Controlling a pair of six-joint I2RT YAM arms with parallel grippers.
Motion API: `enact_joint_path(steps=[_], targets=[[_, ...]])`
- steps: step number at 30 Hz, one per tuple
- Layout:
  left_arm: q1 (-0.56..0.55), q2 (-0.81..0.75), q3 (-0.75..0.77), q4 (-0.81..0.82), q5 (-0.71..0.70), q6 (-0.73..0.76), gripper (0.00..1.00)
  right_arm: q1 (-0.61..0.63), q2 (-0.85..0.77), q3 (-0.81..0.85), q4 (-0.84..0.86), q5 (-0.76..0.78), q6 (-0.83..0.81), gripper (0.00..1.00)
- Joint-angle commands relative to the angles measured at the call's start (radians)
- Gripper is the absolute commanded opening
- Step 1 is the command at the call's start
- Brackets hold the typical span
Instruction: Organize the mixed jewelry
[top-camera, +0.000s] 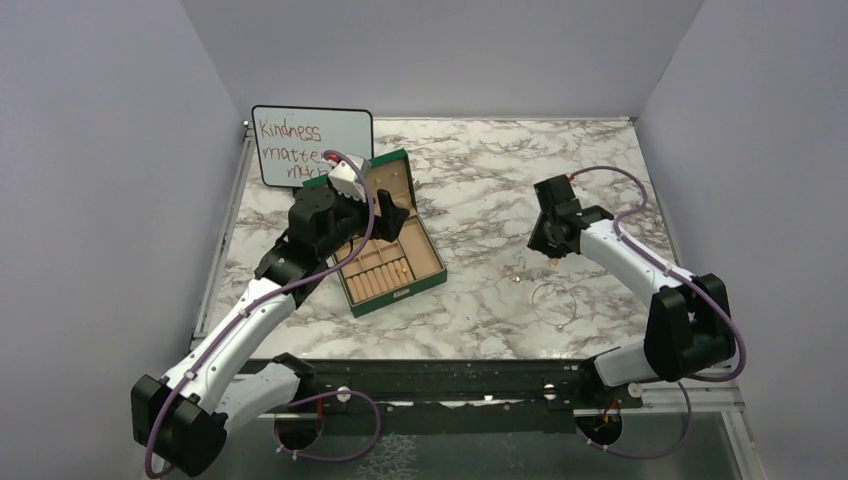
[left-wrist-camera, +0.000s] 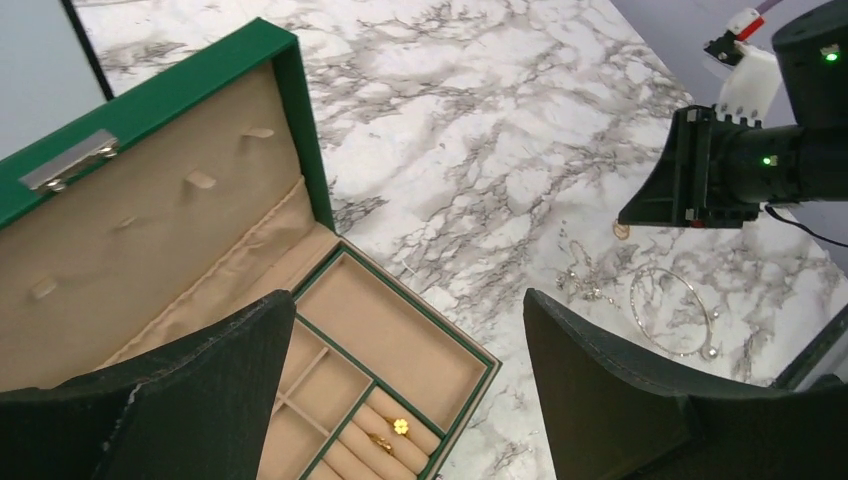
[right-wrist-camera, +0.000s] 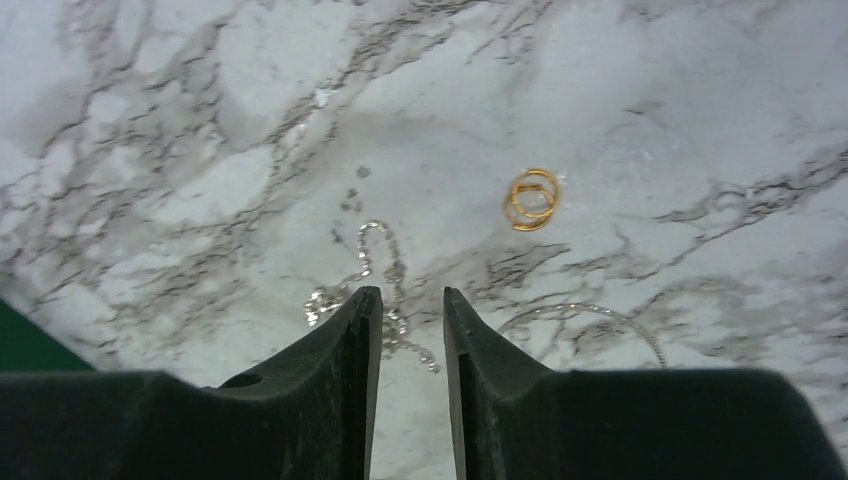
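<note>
The mixed jewelry lies on the marble right of the green box (top-camera: 392, 270). In the right wrist view I see a pair of gold rings (right-wrist-camera: 531, 198), a silver chain (right-wrist-camera: 373, 250) and part of a thin silver wire loop (right-wrist-camera: 605, 314). My right gripper (right-wrist-camera: 410, 293) hovers low over the chain, its jaws a narrow gap apart and holding nothing. My left gripper (left-wrist-camera: 408, 300) is wide open and empty above the open box (left-wrist-camera: 300, 120). Two gold rings (left-wrist-camera: 399, 427) sit in the box's ring rolls. The wire loop (left-wrist-camera: 675, 312) and the chain (left-wrist-camera: 585, 285) also show there.
A whiteboard (top-camera: 310, 145) with handwriting stands behind the box's raised lid. The box's larger tan compartment (left-wrist-camera: 400, 330) holds nothing. Grey walls close in the table on three sides. The right gripper (top-camera: 550, 250) stands just behind the jewelry (top-camera: 555, 300).
</note>
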Motion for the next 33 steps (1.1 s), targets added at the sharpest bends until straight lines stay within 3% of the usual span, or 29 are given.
enact_joint_path(steps=[1, 11, 23, 33], targets=[[-0.013, 0.041, 0.002, 0.077, 0.104, -0.011, 0.85, -0.054, 0.039, -0.026, 0.037, 0.054, -0.094, 0.32], [-0.024, 0.080, 0.005, 0.076, 0.105, -0.004, 0.80, -0.086, 0.185, 0.025, 0.037, 0.112, -0.234, 0.23], [-0.031, 0.090, 0.002, 0.077, 0.084, 0.011, 0.78, -0.098, 0.234, 0.037, 0.024, 0.164, -0.235, 0.23], [-0.034, 0.083, 0.000, 0.076, 0.070, 0.017, 0.77, -0.118, 0.254, 0.036, 0.034, 0.116, -0.264, 0.25]])
